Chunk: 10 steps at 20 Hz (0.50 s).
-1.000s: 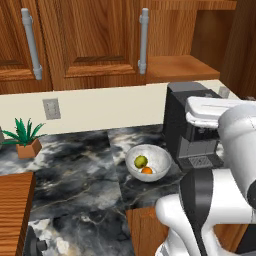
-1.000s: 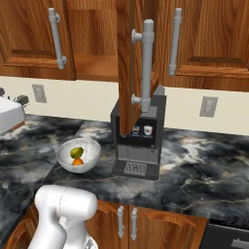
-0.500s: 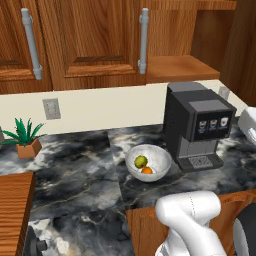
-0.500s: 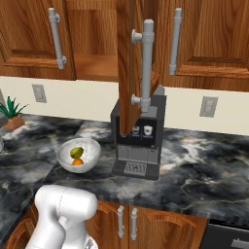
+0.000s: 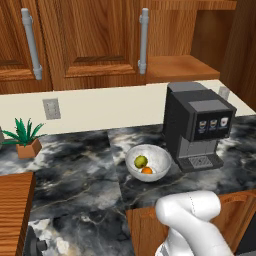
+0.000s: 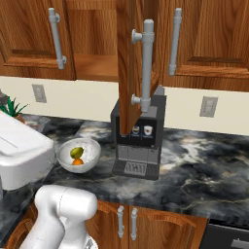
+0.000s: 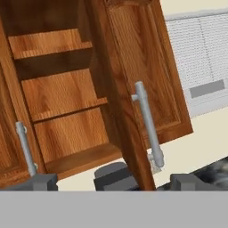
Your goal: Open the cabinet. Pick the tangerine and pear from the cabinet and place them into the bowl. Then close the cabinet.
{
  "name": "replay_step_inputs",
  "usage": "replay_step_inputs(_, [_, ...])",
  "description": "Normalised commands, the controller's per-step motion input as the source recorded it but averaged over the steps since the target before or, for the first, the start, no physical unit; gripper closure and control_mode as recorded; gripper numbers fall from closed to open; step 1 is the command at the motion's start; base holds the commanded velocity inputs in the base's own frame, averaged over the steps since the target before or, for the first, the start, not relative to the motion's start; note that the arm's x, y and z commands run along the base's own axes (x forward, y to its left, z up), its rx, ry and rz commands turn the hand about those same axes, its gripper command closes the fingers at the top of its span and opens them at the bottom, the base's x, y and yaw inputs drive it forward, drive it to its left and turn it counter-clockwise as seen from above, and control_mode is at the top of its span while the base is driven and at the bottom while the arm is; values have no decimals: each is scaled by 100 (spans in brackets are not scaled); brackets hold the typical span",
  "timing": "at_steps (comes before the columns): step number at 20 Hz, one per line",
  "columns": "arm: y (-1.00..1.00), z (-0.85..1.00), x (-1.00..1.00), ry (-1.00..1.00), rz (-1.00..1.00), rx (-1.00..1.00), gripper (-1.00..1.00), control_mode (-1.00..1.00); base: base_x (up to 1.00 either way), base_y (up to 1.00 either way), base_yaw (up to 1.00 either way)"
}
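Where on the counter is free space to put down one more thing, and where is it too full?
Free: the dark marble counter between the potted plant and the bowl; also right of the coffee machine. Crowded: the bowl, holding the pear and tangerine, sits close beside the coffee machine.

gripper [image 7: 113, 181] raised, fingertips well apart

Kitchen: wood cabinets [image 5: 90, 45], coffee machine [image 5: 197, 125]
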Motion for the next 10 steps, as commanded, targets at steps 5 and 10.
replay_step_inputs(5, [-69,0,4,0,21,14,-100,-100,0,0,0])
replay_step_inputs(10, [-44,-15,10,-3,26,3,-100,-100,0,0,0])
